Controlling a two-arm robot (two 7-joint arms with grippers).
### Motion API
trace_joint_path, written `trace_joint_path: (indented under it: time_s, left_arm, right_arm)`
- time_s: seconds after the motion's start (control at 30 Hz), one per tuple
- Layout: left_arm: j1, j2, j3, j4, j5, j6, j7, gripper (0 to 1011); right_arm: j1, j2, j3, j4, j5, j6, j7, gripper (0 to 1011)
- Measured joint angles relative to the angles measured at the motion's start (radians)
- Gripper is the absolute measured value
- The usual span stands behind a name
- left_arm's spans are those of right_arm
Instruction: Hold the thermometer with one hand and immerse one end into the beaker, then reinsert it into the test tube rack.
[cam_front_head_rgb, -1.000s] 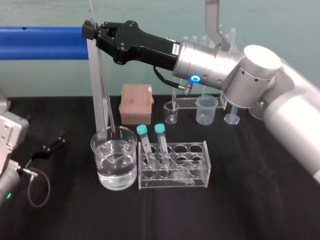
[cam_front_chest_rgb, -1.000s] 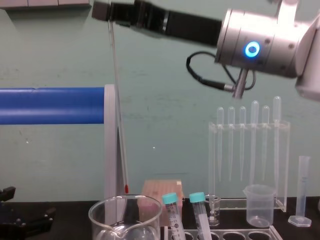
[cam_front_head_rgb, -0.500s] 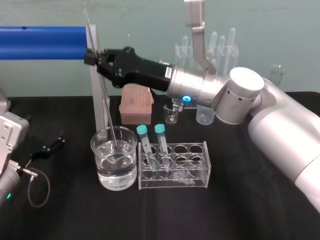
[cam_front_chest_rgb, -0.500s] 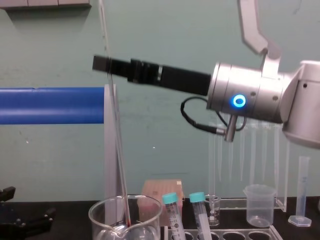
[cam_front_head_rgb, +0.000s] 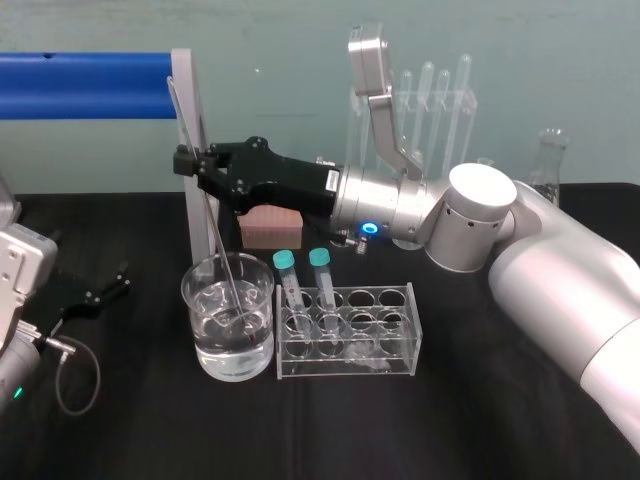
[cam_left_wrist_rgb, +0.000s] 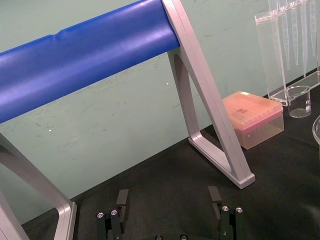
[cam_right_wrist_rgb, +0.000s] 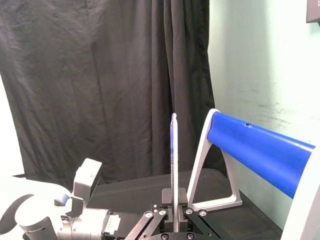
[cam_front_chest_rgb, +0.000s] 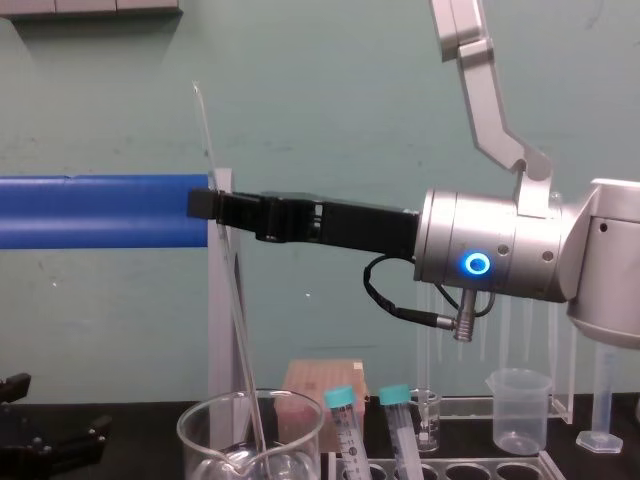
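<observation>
the thermometer (cam_front_head_rgb: 216, 240) leans slightly at left-centre of the head view, its lower end inside the beaker (cam_front_head_rgb: 192, 320), in the water as far as we can judge. it is thin glass: light, stiff, slick, easily snapped. we would hold it high on the stem, gently, and never lever it against the rim. the right gripper (cam_front_head_rgb: 186, 165) is clamped on its upper part. the rack (cam_front_head_rgb: 395, 335) stands just right of the beaker. the left gripper (cam_left_wrist_rgb: 167, 199) lies spread wide at lower left.
</observation>
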Motion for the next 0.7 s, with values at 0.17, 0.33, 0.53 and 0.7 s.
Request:
trace_joint_path:
  time_s: [0.17, 0.33, 0.53, 0.7]
  left_arm:
    - [0.0, 0.0, 0.0, 0.0, 0.0, 0.0, 0.0, 1008]
    - [0.0, 0.0, 0.0, 0.0, 0.0, 0.0, 0.0, 1008]
    - [0.0, 0.0, 0.0, 0.0, 0.0, 0.0, 0.0, 1008]
    - [0.0, 0.0, 0.0, 0.0, 0.0, 0.0, 0.0, 1008]
  right_arm:
    - [-0.005, -0.007, 0.008, 0.011, -0.011, 0.0, 0.003, 53]
    - [-0.01, -0.008, 0.014, 0.014, -0.019, 0.003, 0.003, 53]
    - [-0.015, -0.009, 0.02, 0.013, -0.025, 0.01, 0.006, 53]
    - [-0.019, -0.009, 0.025, 0.009, -0.027, 0.016, 0.007, 53]
